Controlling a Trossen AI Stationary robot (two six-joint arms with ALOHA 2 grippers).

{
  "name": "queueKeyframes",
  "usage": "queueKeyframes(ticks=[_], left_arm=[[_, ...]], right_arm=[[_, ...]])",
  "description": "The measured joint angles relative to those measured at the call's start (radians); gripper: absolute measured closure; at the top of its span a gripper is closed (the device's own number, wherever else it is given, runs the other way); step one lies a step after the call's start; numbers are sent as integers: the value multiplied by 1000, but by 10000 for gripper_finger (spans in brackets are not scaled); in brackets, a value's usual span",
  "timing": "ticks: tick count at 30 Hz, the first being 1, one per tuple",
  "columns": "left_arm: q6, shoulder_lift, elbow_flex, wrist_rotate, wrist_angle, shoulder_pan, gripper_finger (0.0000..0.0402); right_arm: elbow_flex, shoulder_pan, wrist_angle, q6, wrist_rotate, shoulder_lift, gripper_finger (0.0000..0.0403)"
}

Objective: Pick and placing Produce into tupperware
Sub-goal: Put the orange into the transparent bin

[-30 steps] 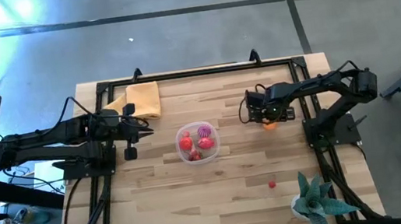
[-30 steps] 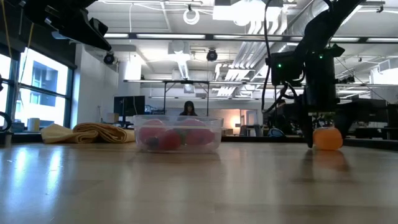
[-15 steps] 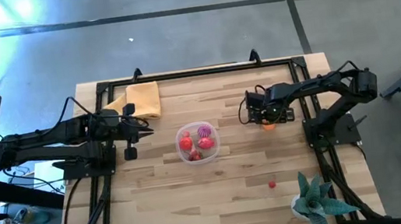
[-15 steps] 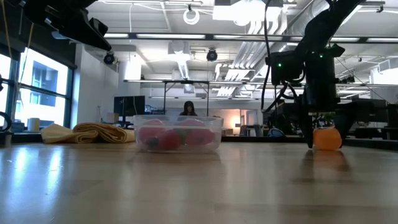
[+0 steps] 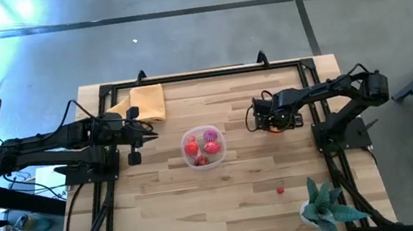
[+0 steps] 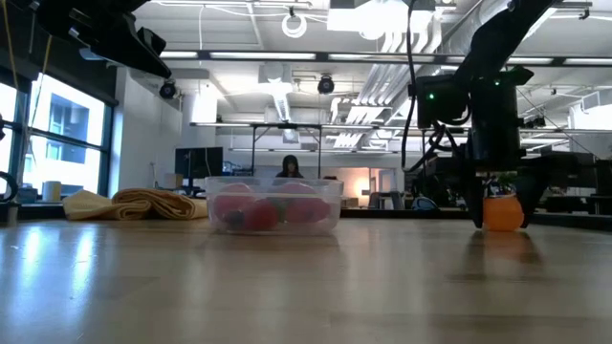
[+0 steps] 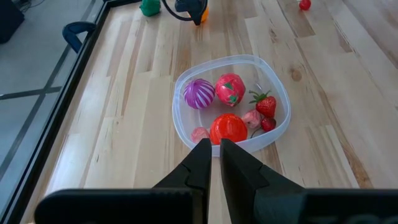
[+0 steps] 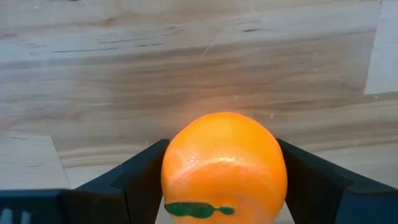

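The small clear plastic tub [image 7: 231, 102] mid-frame holds red, pink and purple-striped toy produce [image 7: 227, 129]. The right pincer [image 8: 224, 186] brackets a round orange toy fruit [image 8: 224, 168], fingers wide; the left pincer [image 7: 214, 155] is pressed together.

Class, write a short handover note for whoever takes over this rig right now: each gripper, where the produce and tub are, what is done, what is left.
Right gripper: fingers flank the orange, right of the tub; grip unconfirmed.
Left gripper: shut, empty, waiting left of the tub.
Tub: mid-table, holding several red, pink and purple pieces.
Left: the orange and a small red piece near the potted plant.
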Motion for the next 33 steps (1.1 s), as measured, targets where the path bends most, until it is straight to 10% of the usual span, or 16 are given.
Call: queueKeyframes(ticks=[33], left_arm=[[0, 0, 0, 0, 0, 0, 378]], right_arm=[[0, 1, 8, -32, 53, 0, 165]])
